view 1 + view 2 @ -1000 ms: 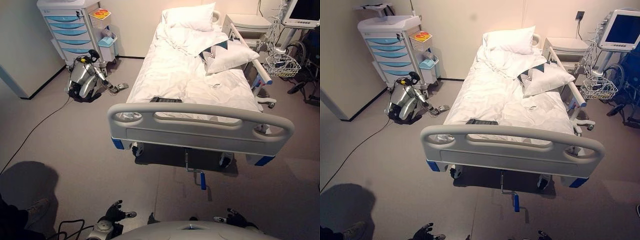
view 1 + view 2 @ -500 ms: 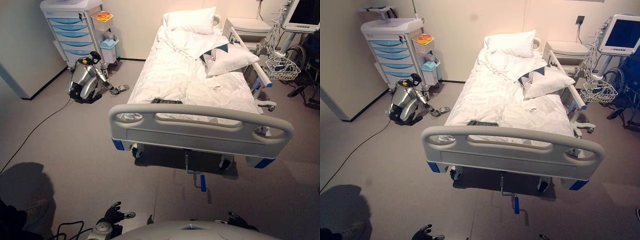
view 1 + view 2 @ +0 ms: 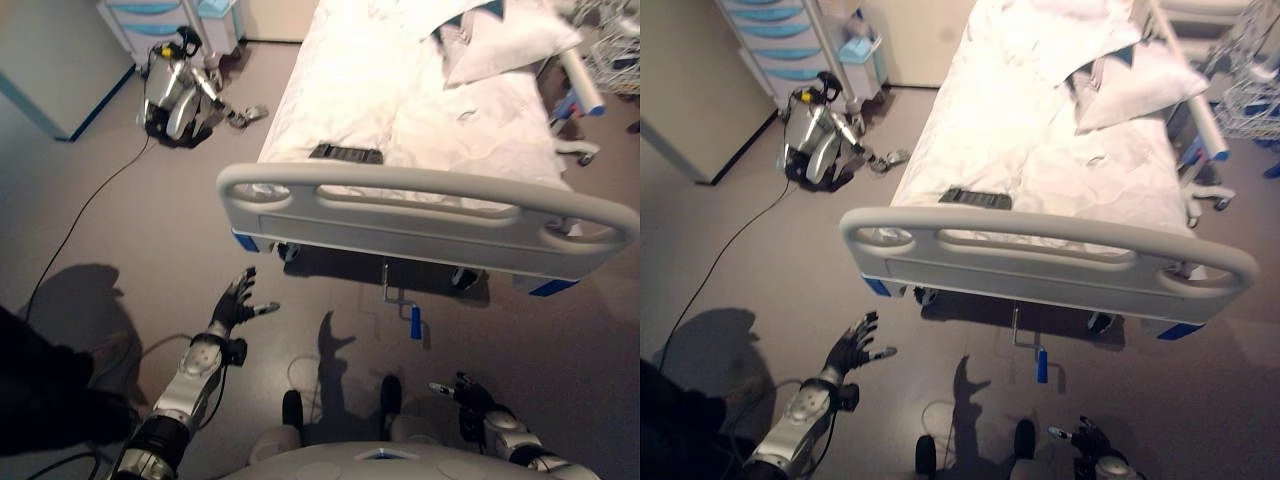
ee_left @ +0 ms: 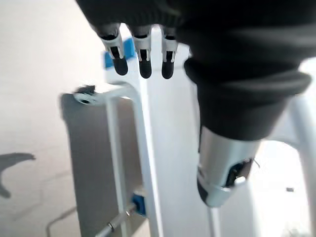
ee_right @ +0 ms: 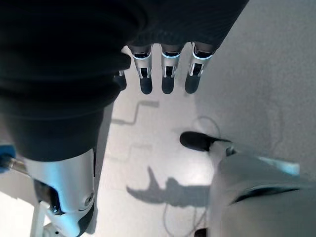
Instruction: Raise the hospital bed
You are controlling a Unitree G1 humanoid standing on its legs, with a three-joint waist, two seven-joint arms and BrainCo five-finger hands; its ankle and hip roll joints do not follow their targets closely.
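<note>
White-sheeted hospital bed [image 3: 420, 110] with grey plastic footboard [image 3: 430, 225] at twelve o'clock, its blue-gripped metal crank [image 3: 412, 322] hanging below, untouched. Left hand [image 3: 236, 300] raised at eight o'clock, fingers spread wide, holding nothing; right hand [image 3: 468, 396] low at five o'clock. Straight, empty fingers [image 5: 167, 79] of the right hand shown in the right wrist view over grey floor [image 5: 256, 74].

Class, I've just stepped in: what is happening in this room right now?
A humanoid robot stands at the foot of a hospital bed. Its left hand is raised with fingers spread, open and empty; its right hand hangs low, also open. The bed's crank handle, with a blue grip, sticks out beneath the footboard, untouched.
</note>
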